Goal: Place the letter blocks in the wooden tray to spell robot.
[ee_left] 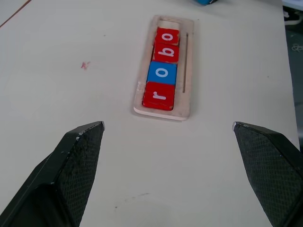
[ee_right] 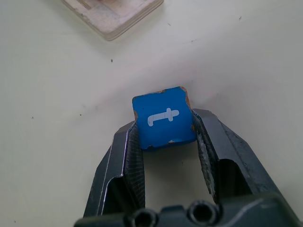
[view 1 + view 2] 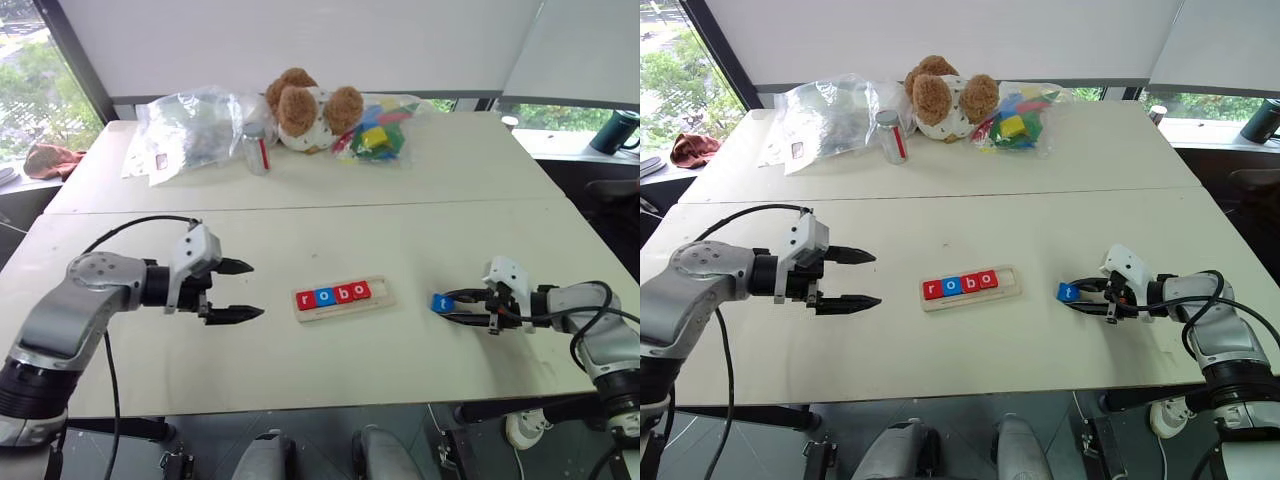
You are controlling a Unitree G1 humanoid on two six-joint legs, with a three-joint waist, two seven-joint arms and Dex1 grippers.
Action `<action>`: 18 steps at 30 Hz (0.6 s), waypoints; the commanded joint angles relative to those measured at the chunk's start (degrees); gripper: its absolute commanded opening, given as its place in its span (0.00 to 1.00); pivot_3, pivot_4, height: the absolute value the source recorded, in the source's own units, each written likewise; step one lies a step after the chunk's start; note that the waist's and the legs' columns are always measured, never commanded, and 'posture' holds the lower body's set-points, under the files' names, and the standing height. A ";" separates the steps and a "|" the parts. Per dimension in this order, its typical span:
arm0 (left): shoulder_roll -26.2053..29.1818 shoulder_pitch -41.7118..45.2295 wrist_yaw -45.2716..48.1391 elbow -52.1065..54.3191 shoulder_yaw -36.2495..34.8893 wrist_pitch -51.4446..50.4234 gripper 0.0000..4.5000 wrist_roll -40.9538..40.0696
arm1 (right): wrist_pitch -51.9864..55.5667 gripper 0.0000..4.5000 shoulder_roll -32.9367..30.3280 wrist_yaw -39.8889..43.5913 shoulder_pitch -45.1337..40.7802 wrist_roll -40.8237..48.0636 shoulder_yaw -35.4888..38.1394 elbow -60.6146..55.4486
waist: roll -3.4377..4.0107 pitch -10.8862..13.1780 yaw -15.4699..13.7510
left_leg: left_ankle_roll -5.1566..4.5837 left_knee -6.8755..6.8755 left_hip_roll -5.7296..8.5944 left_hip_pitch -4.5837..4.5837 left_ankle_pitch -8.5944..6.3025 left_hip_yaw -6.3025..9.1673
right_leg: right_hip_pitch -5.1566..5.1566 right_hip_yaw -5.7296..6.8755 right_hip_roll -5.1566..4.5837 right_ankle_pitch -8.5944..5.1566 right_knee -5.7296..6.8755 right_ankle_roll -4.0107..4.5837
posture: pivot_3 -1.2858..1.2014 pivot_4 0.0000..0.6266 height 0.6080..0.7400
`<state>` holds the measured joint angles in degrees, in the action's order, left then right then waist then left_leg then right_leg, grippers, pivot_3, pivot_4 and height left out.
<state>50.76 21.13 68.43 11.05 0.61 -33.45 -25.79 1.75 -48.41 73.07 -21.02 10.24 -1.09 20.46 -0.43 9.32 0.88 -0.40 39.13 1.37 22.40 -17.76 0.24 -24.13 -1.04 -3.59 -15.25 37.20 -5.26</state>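
My right gripper (image 2: pixel 165 137) clenches the blue t block (image 2: pixel 163 118) — wooden tray (image 3: pixel 345 297) reads r-o-b-o — left gripper (image 3: pixel 245 290) spread wide.

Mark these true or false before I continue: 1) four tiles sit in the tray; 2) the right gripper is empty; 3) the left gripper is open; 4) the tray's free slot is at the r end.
1) True: the wooden tray holds r, o, b, o.
2) False: the right gripper is shut on the blue t block.
3) True: the left gripper is open and empty, beside the tray.
4) False: the free slot comes after the second o, at the end toward the t block.
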 commanded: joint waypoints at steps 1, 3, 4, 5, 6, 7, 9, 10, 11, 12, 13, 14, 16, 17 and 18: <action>0.71 1.90 1.03 -0.11 0.69 1.45 1.00 0.72 | 2.40 0.25 1.34 2.17 -8.05 0.20 -2.38 -3.11 | 0.02 0.01 0.32 | 0.01 0.00 0.00 0.00 0.01 -0.02 | -0.02 -0.03 0.00 0.01 0.01 0.01 | 0.52 0.24 1.00; 0.79 2.09 1.46 -0.55 1.64 2.18 1.00 1.56 | 1.30 0.25 2.84 3.99 -13.19 -2.03 -5.61 -0.75 | 0.02 0.01 0.46 | 0.04 0.00 -0.01 0.00 0.02 -0.05 | -0.10 -0.06 0.03 0.01 0.07 0.01 | 0.52 0.24 1.00; 0.61 1.98 1.46 -0.77 1.97 2.61 1.00 1.96 | 0.46 0.25 3.99 5.92 -16.33 -3.75 -8.16 1.66 | 0.03 0.01 0.30 | 0.04 -0.01 -0.01 0.00 0.03 -0.05 | -0.12 -0.05 0.04 0.01 0.11 0.01 | 0.52 0.24 1.00; 0.34 1.85 1.29 -0.83 2.22 2.91 1.00 2.29 | -0.22 0.25 5.17 7.10 -18.93 -4.98 -10.00 4.08 | 0.03 0.01 0.18 | 0.04 -0.06 -0.01 0.00 0.03 -0.03 | -0.14 -0.02 0.05 0.01 0.11 0.01 | 0.52 0.24 1.00; 0.11 1.82 1.16 -0.88 2.38 3.07 1.00 2.51 | -0.73 0.25 5.97 7.93 -20.68 -5.71 -11.14 5.98 | 0.03 0.01 0.08 | 0.04 -0.07 -0.02 0.00 0.03 -0.02 | -0.15 0.00 0.06 0.01 0.10 0.01 | 0.52 0.24 1.00; -0.13 1.57 0.88 -0.63 2.38 3.07 1.00 2.50 | -1.93 0.25 7.08 8.30 -22.80 -6.93 -12.45 8.58 | 0.03 0.01 -0.13 | 0.04 -0.10 -0.02 0.04 0.03 -0.02 | -0.18 0.01 0.06 0.01 0.08 0.01 | 0.52 0.24 1.00; -0.29 0.93 0.37 0.20 2.17 2.83 1.00 2.28 | -5.02 0.25 8.98 8.53 -26.30 -9.17 -14.34 13.75 | 0.01 0.01 -0.40 | 0.05 -0.09 -0.01 0.12 0.02 0.03 | -0.19 0.07 0.03 0.01 0.03 0.01 | 0.52 0.24 1.00; -0.23 0.63 0.21 0.55 2.12 2.74 1.00 2.29 | -6.44 0.25 9.65 8.83 -27.60 -9.93 -14.94 15.89 | 0.01 0.01 -0.43 | 0.05 -0.07 0.03 0.18 0.03 0.03 | -0.22 0.07 -0.01 0.01 0.01 0.01 | 0.52 0.24 1.00; 0.03 0.31 0.17 0.80 2.16 2.82 1.00 2.50 | -7.51 0.25 10.26 9.53 -28.76 -10.41 -15.47 17.83 | 0.01 0.01 -0.38 | 0.09 -0.04 0.07 0.21 0.05 0.02 | -0.23 0.06 -0.05 0.01 0.00 0.01 | 0.52 0.24 1.00; 0.23 0.06 0.13 0.98 2.13 2.77 1.00 2.52 | -8.71 0.25 10.91 9.90 -29.88 -10.86 -15.83 19.73 | 0.01 0.01 -0.29 | 0.21 -0.03 0.11 0.23 0.11 0.01 | -0.23 0.06 -0.10 0.01 -0.03 0.01 | 0.52 0.24 1.00; 0.32 -0.13 0.06 1.20 2.02 2.52 1.00 2.35 | -9.73 0.25 11.58 10.14 -31.01 -11.29 -16.07 21.62 | 0.01 0.02 -0.19 | 0.27 -0.03 0.12 0.24 0.15 -0.02 | -0.23 0.05 -0.12 0.01 -0.05 0.01 | 0.52 0.24 1.00; 0.22 -0.24 -0.17 1.42 1.83 2.27 1.00 2.14 | -10.69 0.25 12.06 10.79 -32.16 -11.90 -16.55 23.43 | 0.01 0.02 -0.14 | 0.27 -0.02 0.13 0.25 0.15 -0.04 | -0.23 0.05 -0.12 0.01 -0.07 0.01 | 0.52 0.24 1.00; -0.06 -0.37 -0.66 1.74 1.61 2.10 1.00 2.00 | -12.82 0.25 13.02 11.64 -34.26 -13.14 -17.19 26.75 | 0.01 0.02 0.05 | 0.28 -0.02 0.12 0.25 0.15 -0.04 | -0.24 0.05 -0.11 0.01 -0.08 0.01 | 0.52 0.24 1.00; -0.14 -0.42 -0.80 1.87 1.57 2.05 1.00 1.95 | -13.65 0.25 13.31 12.38 -34.97 -13.59 -17.42 27.95 | 0.02 0.02 0.11 | 0.29 -0.03 0.11 0.24 0.16 -0.04 | -0.26 0.06 -0.09 0.01 -0.08 0.01 | 0.52 0.24 1.00; -0.22 -0.52 -0.96 2.04 1.55 2.01 1.00 1.94 | -14.55 0.25 13.56 12.75 -35.53 -13.94 -17.47 28.99 | 0.02 0.02 0.14 | 0.30 -0.04 0.09 0.23 0.16 -0.04 | -0.26 0.06 -0.08 0.01 -0.06 0.01 | 0.52 0.24 1.00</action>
<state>50.45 20.52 67.89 11.61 3.56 -31.75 -23.24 -10.84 -35.02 84.80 -54.87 -3.25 -18.44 48.37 -0.41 9.33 1.02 -0.08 39.07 1.45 22.62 -17.59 0.20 -24.39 -0.98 -3.66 -15.24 37.15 -5.25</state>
